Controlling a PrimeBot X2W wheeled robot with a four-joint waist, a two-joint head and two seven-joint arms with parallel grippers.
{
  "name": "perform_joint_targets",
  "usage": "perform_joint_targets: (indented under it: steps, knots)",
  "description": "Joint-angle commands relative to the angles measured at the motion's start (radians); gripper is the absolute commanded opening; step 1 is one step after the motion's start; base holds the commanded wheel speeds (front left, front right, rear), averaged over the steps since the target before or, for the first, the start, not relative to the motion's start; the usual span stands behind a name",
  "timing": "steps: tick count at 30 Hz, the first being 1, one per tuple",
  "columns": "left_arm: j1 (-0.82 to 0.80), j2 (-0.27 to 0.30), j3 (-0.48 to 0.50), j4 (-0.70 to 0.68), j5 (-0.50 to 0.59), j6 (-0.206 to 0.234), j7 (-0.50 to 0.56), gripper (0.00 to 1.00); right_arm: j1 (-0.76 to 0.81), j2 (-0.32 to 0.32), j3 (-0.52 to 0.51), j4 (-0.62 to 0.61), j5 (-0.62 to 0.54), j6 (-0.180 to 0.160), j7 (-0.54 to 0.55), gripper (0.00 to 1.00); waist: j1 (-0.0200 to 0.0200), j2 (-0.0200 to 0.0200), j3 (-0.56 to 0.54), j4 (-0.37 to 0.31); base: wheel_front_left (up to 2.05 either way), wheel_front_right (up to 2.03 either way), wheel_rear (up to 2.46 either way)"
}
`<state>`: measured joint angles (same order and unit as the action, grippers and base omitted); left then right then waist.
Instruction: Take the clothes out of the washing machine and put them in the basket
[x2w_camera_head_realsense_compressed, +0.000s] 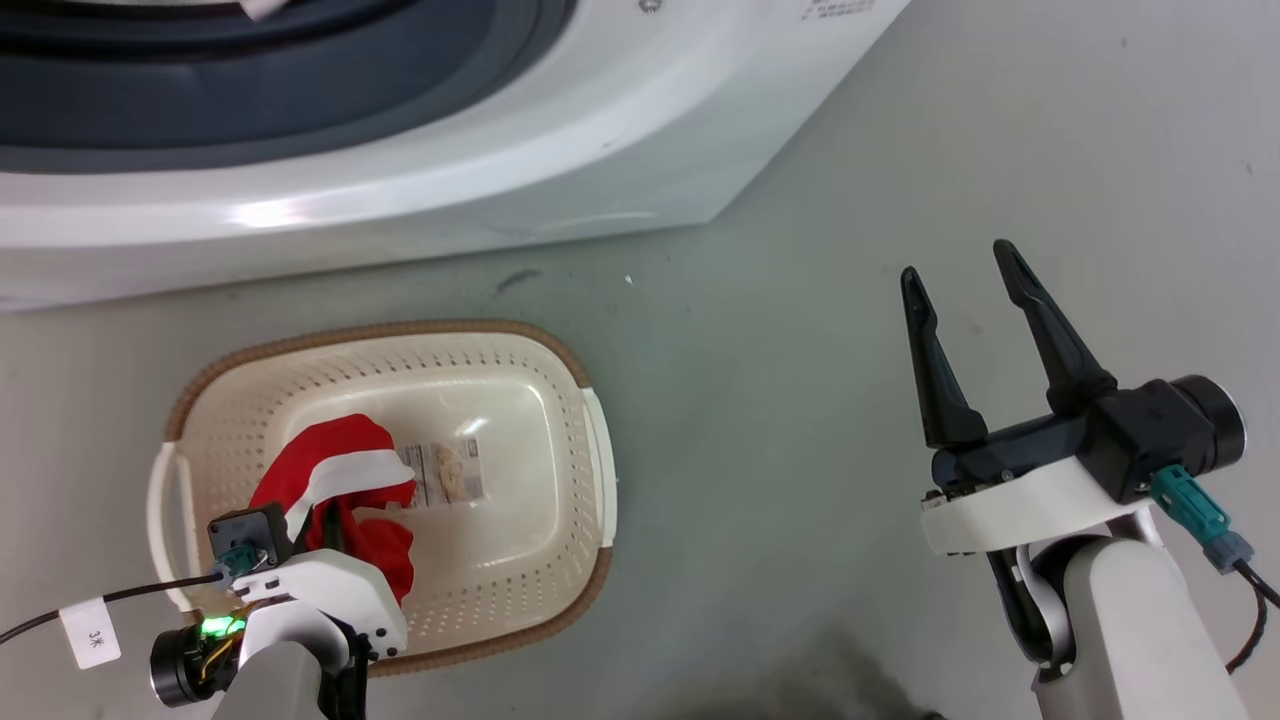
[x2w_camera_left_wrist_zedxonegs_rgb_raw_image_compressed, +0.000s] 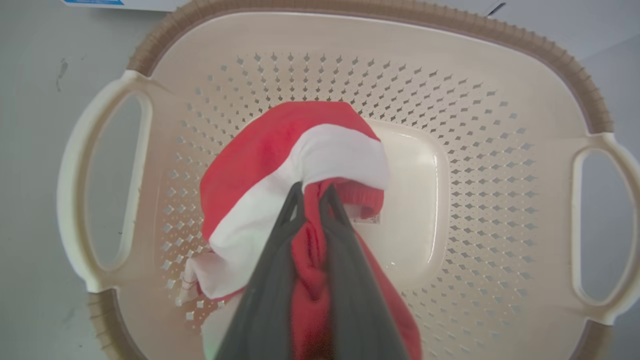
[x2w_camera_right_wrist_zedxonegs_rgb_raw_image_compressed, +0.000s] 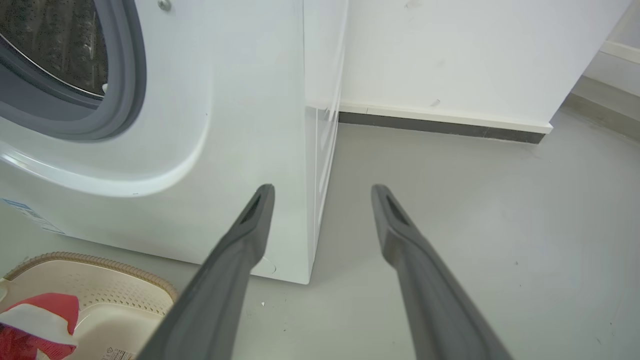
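Note:
A red and white garment (x2w_camera_head_realsense_compressed: 340, 470) (x2w_camera_left_wrist_zedxonegs_rgb_raw_image_compressed: 280, 165) hangs into the cream basket (x2w_camera_head_realsense_compressed: 520, 350) (x2w_camera_left_wrist_zedxonegs_rgb_raw_image_compressed: 500, 165), over its left half. My left gripper (x2w_camera_left_wrist_zedxonegs_rgb_raw_image_compressed: 312, 192) is shut on the garment, red cloth pinched between its dark fingers; the head view has that gripper (x2w_camera_head_realsense_compressed: 325, 525) above the basket's near left corner. The white washing machine (x2w_camera_head_realsense_compressed: 420, 150) (x2w_camera_right_wrist_zedxonegs_rgb_raw_image_compressed: 240, 125) stands behind the basket, its grey-rimmed porthole (x2w_camera_right_wrist_zedxonegs_rgb_raw_image_compressed: 120, 75) open to the steel drum. My right gripper (x2w_camera_head_realsense_compressed: 960, 280) (x2w_camera_right_wrist_zedxonegs_rgb_raw_image_compressed: 322, 190) is open and holds nothing, over bare floor to the right of the basket.
Grey floor (x2w_camera_head_realsense_compressed: 800, 300) spreads to the right of the machine and basket. A white wall with a dark baseboard (x2w_camera_right_wrist_zedxonegs_rgb_raw_image_compressed: 440, 127) runs behind the machine's right side. A label sticker (x2w_camera_head_realsense_compressed: 450, 475) lies on the basket's bottom beside the garment.

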<state>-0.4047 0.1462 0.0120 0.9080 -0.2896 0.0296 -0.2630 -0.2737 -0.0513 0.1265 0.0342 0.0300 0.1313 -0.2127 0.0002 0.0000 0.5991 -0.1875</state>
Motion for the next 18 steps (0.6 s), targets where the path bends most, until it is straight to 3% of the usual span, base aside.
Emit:
perform_joint_targets:
  steps: [1, 13, 15, 16, 18]
  knots:
    - [-0.023, 0.0, 0.005, 0.018, 0.007, 0.005, -0.002, 0.0, -0.023, 0.002, 0.005, -0.003, 0.009, -0.001, -0.01, 1.0, -0.0002, 0.0, 0.071, -0.031, 0.0, 0.0, 0.0]
    - [-0.118, 0.012, 0.017, 0.259, 0.007, -0.007, -0.003, 0.02, -0.058, 0.002, 0.024, 0.029, 0.023, -0.001, -0.036, 1.0, -0.0002, 0.0, 0.146, -0.06, 0.0, 0.0, 0.0]
    - [-0.127, 0.01, 0.018, 0.279, 0.004, -0.009, -0.003, 0.49, -0.06, 0.002, 0.024, 0.039, 0.023, -0.001, -0.039, 1.0, -0.0002, 0.0, 0.137, -0.057, 0.0, 0.0, 0.0]
    - [-0.13, 0.011, 0.019, 0.281, 0.004, -0.007, -0.003, 1.0, -0.06, 0.002, 0.024, 0.044, 0.024, -0.001, -0.041, 1.0, -0.0002, 0.0, 0.128, -0.055, 0.0, 0.0, 0.0]
    - [-0.128, 0.01, 0.024, 0.273, 0.002, -0.006, -0.003, 1.0, -0.055, 0.002, 0.023, 0.053, 0.025, -0.001, -0.042, 1.0, -0.0002, 0.0, 0.102, -0.049, 0.0, 0.0, 0.0]
